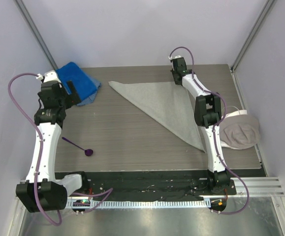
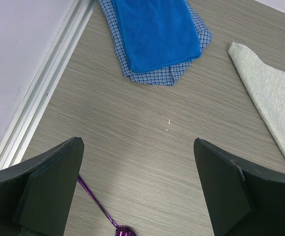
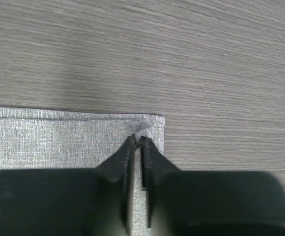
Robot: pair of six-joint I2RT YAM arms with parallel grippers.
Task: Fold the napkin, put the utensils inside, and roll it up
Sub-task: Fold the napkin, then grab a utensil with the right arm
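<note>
Right end effector (image 3: 138, 140) atop half-hidden napkin (image 3: 58, 137)

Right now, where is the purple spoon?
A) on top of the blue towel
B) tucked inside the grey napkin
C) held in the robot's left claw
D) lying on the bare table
D: the purple spoon lies flat on the bare table, well apart from the grey napkin, with nothing holding it.
</note>
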